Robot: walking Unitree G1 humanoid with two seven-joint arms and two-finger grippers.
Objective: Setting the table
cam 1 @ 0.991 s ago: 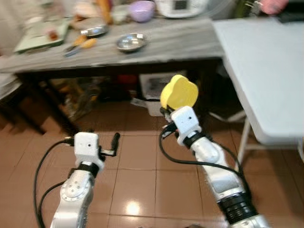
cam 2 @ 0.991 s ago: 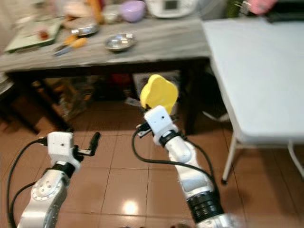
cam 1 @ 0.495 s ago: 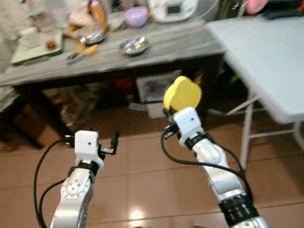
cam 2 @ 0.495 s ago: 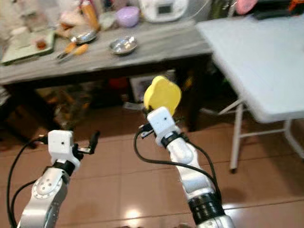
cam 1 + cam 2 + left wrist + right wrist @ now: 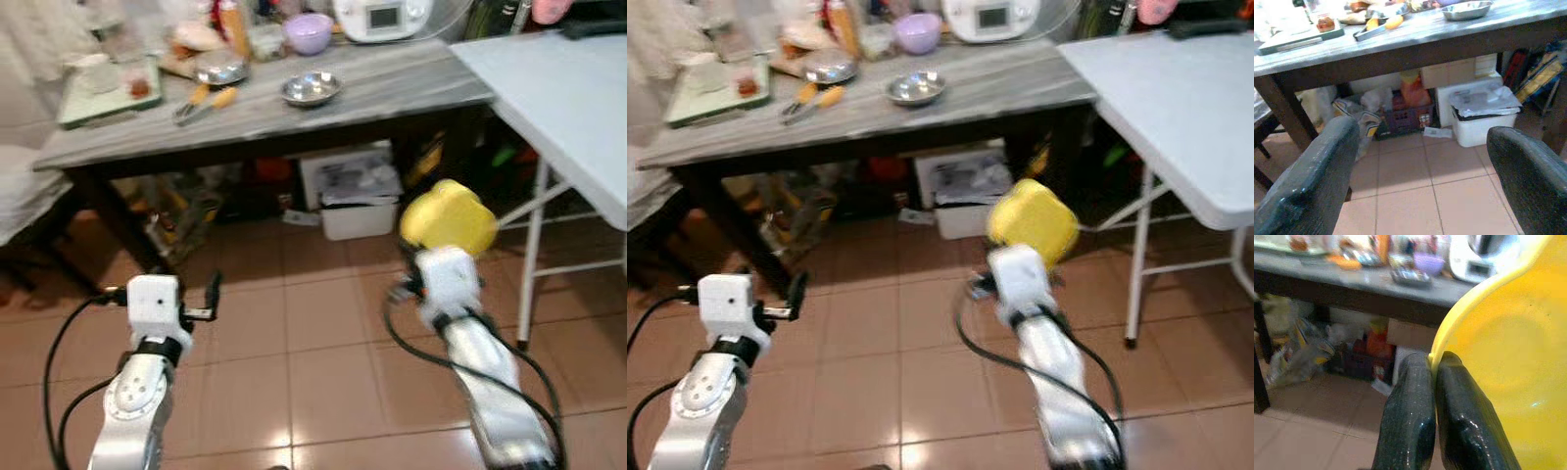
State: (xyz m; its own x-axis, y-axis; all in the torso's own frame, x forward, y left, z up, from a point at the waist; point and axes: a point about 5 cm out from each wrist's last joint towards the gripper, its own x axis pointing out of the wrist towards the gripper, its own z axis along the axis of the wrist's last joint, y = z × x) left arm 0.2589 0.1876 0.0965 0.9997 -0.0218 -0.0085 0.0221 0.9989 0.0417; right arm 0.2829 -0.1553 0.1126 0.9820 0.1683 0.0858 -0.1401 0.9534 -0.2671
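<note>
**Yellow plate pinched in right gripper, out over the tiled floor**

Right gripper clamped on the rim of a yellow plate, fingers pressed together with the edge between them. Plate carried above the red-brown tile floor, roughly at 2 o'clock from the frame centre in the left eye view, near the front edge of the white folding table at 3 o'clock but not touching it.

Left gripper held low at 8 o'clock, fingers spread wide apart and empty, aimed under the grey wooden table.

On that grey table, at 12 o'clock: a steel bowl, a purple bowl, a white appliance, orange-handled utensils and a green tray toward 10 o'clock. Beneath it, a white bin and assorted bags and boxes on the floor.
</note>
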